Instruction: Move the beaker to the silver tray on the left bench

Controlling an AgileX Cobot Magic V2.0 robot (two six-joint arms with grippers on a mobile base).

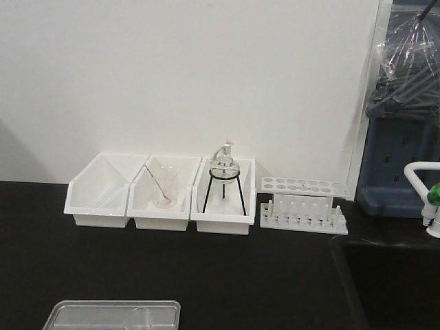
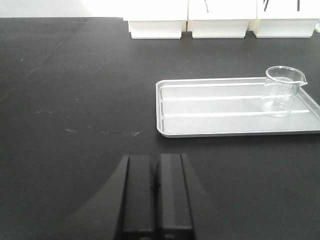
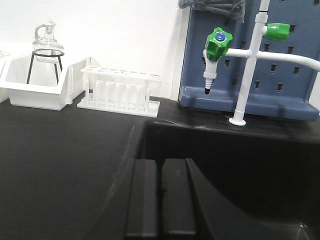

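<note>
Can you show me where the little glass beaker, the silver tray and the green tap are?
beaker [image 2: 281,92]: left wrist view, glass wall.
silver tray [image 2: 210,106]: left wrist view, bare floor.
green tap [image 3: 217,44]: right wrist view, green knob.

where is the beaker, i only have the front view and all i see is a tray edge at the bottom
Observer: The beaker stands upright inside the silver tray, near its right end, in the left wrist view.
Operator: is the left gripper holding it
Observer: No. The left gripper is shut, empty and short of the tray.
Operator: and the right arm
Observer: The right gripper is shut, empty, at the black sink edge.
</note>
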